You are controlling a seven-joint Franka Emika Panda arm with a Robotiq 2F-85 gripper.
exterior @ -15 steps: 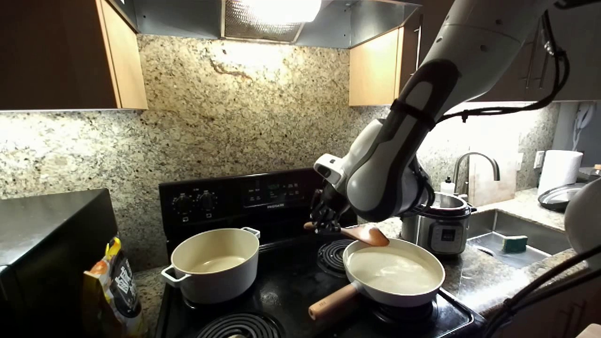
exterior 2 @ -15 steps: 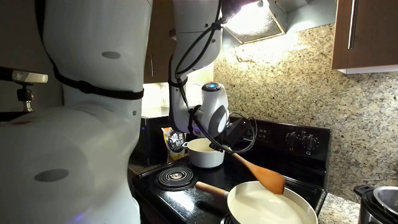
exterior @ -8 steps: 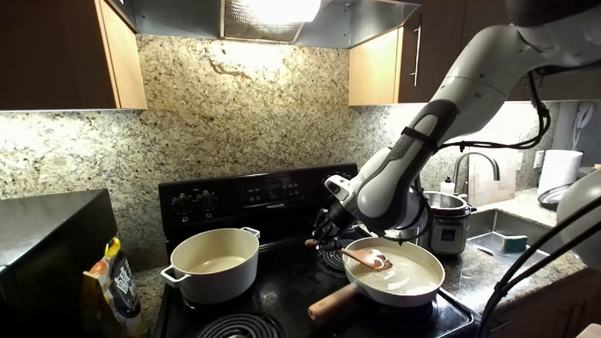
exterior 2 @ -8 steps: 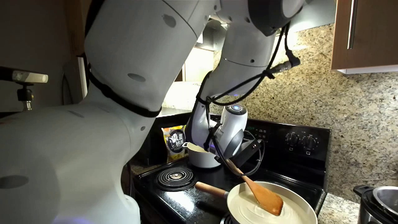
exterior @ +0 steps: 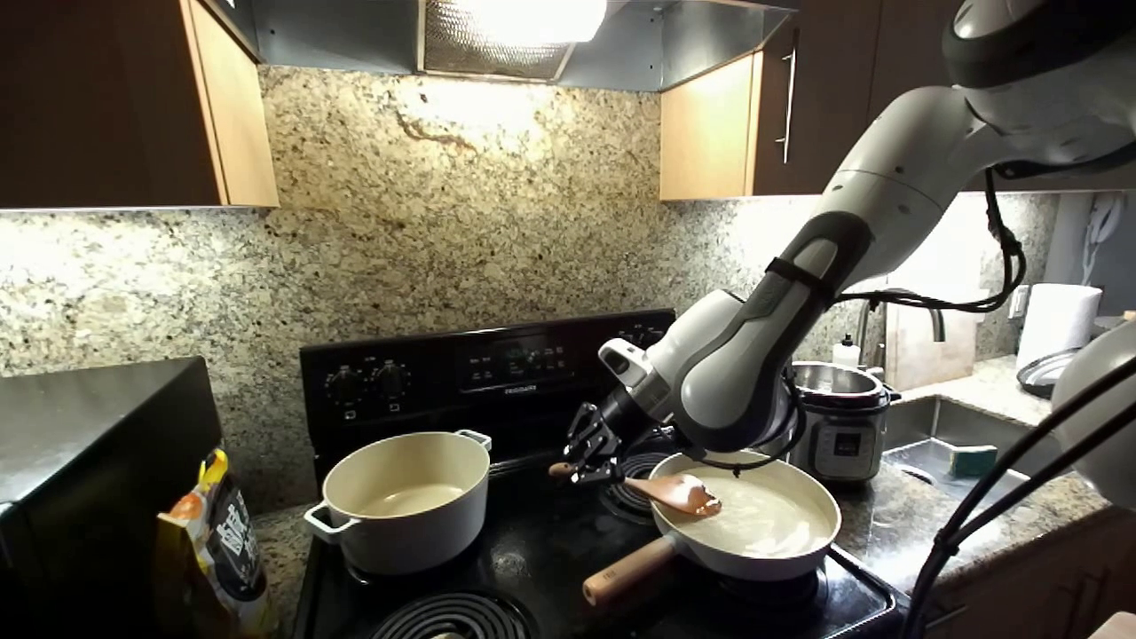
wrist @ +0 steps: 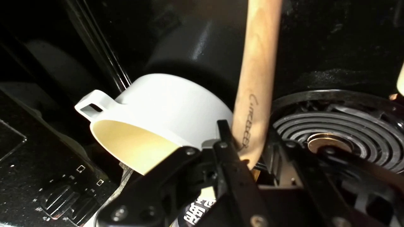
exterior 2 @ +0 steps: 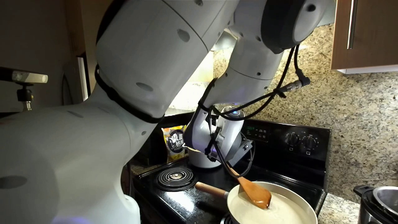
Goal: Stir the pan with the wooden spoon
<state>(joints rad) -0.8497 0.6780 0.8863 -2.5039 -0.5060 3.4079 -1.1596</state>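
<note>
Stirring, apparently: the wooden spoon [exterior 2: 256,193] dipped into the pan [exterior: 763,568]
Outside the pan, the gripper [wrist: 248,135] clasped the spoon's handle [wrist: 258,69]; too sharp a sweep might have slopped liquid [exterior 2: 279,211] onto the stove [exterior: 543,546] beneath the pan

Pale grey arm [exterior: 765,328]; black cables [exterior 2: 278,92]; screw-studded black hand [wrist: 248,135]

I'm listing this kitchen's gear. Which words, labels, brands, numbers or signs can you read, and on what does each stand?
"FRIGIDAIRE": stove's back panel.
Small square signs: below the panel's knobs.
Wooden spoon: lettering too blurred, perhaps starting "C".
Bag: Chinese characters, too blurred to quote.
Too small to read: knob labels, green display, mark on pan handle, screen on steel cooker.
</note>
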